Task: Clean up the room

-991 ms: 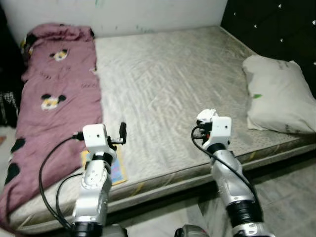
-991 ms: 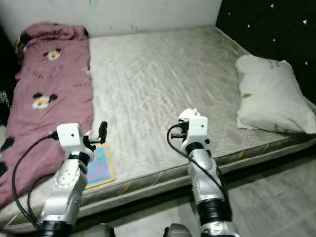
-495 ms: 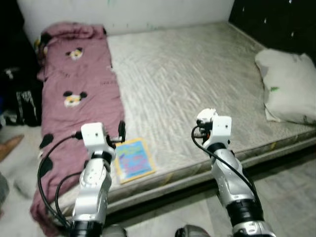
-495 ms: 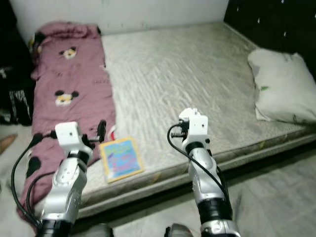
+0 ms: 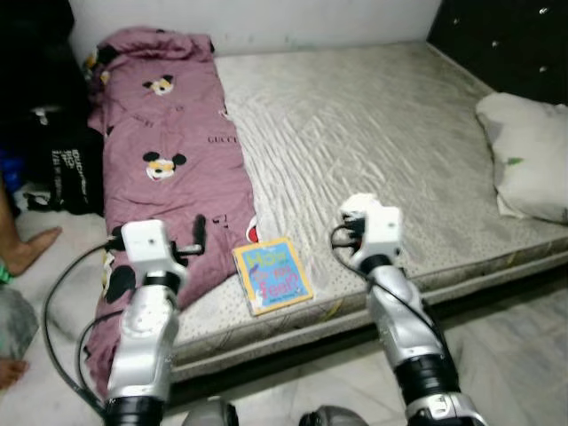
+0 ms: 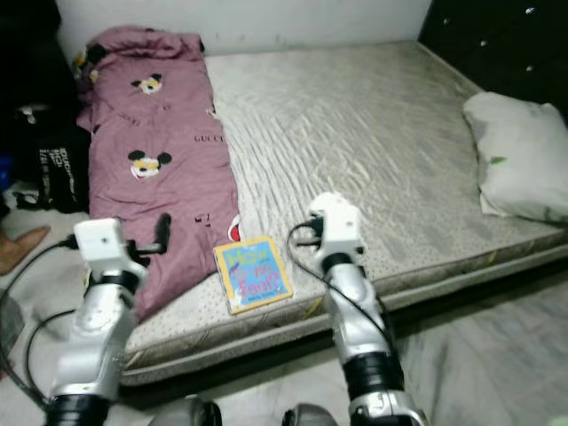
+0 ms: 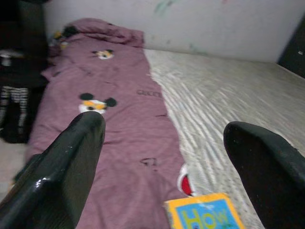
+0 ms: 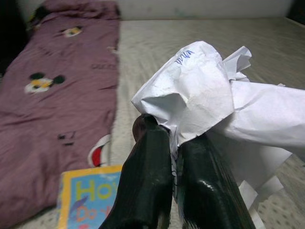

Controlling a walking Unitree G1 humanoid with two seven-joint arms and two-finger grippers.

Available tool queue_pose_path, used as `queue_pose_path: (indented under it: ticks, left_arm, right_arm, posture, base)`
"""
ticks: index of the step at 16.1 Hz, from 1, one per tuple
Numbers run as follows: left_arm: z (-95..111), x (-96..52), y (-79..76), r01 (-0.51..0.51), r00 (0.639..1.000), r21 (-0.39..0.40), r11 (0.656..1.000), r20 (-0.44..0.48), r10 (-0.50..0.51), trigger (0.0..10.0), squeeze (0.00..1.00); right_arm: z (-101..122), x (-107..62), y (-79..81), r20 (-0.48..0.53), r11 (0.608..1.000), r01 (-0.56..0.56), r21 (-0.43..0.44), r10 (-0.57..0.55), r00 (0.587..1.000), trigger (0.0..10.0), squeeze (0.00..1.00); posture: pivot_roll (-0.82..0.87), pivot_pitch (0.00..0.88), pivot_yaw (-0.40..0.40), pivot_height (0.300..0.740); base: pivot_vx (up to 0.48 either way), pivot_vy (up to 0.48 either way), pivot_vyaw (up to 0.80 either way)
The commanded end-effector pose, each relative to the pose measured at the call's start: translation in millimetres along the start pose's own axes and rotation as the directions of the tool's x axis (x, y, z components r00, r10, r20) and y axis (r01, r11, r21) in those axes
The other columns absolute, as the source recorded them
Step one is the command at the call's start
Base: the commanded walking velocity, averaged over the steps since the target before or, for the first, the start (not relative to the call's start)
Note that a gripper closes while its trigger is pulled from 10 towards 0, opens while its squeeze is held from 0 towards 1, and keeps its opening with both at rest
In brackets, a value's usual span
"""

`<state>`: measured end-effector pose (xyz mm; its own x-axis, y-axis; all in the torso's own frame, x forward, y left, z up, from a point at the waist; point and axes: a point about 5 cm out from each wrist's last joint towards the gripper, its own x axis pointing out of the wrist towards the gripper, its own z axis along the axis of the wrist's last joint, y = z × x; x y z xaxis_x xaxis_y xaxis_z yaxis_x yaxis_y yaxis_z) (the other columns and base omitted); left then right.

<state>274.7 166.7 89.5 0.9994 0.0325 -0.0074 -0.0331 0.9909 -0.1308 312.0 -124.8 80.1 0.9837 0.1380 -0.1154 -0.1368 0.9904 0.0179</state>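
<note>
Partly done: crumpled paper pinched in right hand.
Left hand: spread, empty, above the bed.
Left: book, blanket, paper's disposal.

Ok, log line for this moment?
right gripper: shut on crumpled paper | left gripper: open, empty | book: on mattress edge
</note>
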Motion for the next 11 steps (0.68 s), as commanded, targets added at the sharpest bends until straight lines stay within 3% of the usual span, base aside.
queue_pose_path:
  ticks: [1,11]
  left_arm:
    - [0.4,-0.6,-4.5,0.024,1.0,-0.01,1.0,0.005,-0.024,10.0,0.0]
    - [-2.6,1.0,-2.8,0.001,1.0,0.047,0.999,-0.02,0.0,10.0,0.0]
  right_arm:
    - [3.5,1.2,-0.4,0.014,1.0,-0.012,-0.013,0.013,1.0,10.0,0.0]
    - [6.3,2.5,3.4,0.032,0.999,-0.048,0.0,0.048,0.998,10.0,0.0]
  posture:
    - [-0.04,0.054,-0.02,0.74]
    - [-0.04,0.063,-0.018,0.74]
  base:
    - [0.0,0.0,0.8]
    - [0.0,0.0,0.8]
